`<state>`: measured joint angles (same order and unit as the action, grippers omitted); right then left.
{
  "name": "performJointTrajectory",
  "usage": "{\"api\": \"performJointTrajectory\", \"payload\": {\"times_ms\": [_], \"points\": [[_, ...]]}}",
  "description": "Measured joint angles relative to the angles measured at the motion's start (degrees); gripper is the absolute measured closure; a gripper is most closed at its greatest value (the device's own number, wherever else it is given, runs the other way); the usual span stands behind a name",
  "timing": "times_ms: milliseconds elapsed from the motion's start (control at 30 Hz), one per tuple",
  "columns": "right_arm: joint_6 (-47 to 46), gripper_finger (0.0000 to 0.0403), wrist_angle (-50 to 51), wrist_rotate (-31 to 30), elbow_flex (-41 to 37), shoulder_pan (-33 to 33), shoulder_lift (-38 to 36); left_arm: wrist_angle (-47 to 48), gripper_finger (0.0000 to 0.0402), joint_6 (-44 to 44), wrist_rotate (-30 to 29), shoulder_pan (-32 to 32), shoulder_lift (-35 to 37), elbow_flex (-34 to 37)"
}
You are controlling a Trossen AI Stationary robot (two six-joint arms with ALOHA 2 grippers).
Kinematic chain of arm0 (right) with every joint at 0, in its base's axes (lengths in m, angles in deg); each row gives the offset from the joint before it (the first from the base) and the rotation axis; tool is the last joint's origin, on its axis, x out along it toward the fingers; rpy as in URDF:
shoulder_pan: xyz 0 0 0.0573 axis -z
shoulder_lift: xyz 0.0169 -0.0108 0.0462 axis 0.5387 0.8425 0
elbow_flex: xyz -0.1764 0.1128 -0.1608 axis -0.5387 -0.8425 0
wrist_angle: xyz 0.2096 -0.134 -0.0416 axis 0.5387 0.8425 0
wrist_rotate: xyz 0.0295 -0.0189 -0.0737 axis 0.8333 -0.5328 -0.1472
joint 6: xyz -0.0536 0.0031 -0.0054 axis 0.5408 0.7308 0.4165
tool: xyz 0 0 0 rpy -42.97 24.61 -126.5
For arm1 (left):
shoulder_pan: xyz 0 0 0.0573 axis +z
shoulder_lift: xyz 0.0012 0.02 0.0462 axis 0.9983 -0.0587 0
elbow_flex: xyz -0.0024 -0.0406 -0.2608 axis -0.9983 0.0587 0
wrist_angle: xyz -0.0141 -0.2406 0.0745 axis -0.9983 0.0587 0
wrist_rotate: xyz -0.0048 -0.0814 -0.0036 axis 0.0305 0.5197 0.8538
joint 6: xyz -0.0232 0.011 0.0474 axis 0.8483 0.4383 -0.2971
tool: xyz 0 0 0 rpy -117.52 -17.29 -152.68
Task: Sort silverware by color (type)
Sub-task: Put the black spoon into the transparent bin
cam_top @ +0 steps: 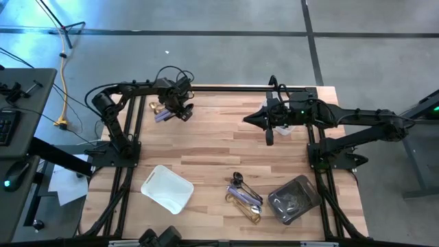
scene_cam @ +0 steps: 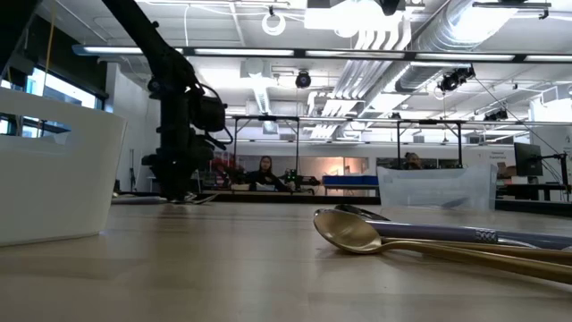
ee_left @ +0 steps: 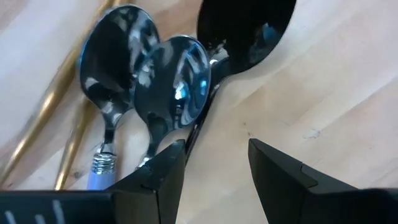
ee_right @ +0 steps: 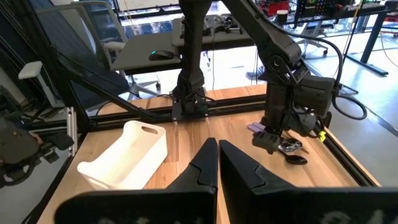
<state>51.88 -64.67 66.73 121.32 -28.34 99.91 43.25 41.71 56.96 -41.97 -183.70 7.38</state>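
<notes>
Silver spoons (ee_left: 168, 81) beneath left end effector (ee_left: 214, 163), fingers apart, wooden table (cam_top: 219, 147)

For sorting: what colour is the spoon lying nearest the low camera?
Gold; the spoon shows best in the low view, lying against a silver one.

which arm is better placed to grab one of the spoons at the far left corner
Left. Its gripper hangs open right over those spoons; the right gripper is shut, mid-table, away from them.
</notes>
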Motion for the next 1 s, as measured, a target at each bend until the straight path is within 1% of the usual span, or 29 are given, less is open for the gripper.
{"api": "performJointTrajectory", "payload": {"times_ms": [100,333,1000], "points": [[0.0,0.0403,0.0,0.0,0.0,0.0,0.0,0.6,0.0234,-0.1,1.6,0.0,-1.0,-0.3],[0.0,0.0403,0.0,0.0,0.0,0.0,0.0,1.3,0.0234,0.4,1.5,0.0,-3.5,-0.4],[0.0,0.0403,0.4,0.0,0.0,0.0,0.0,1.7,0.0234,-0.5,1.7,0.0,-3.6,-0.1]]}}
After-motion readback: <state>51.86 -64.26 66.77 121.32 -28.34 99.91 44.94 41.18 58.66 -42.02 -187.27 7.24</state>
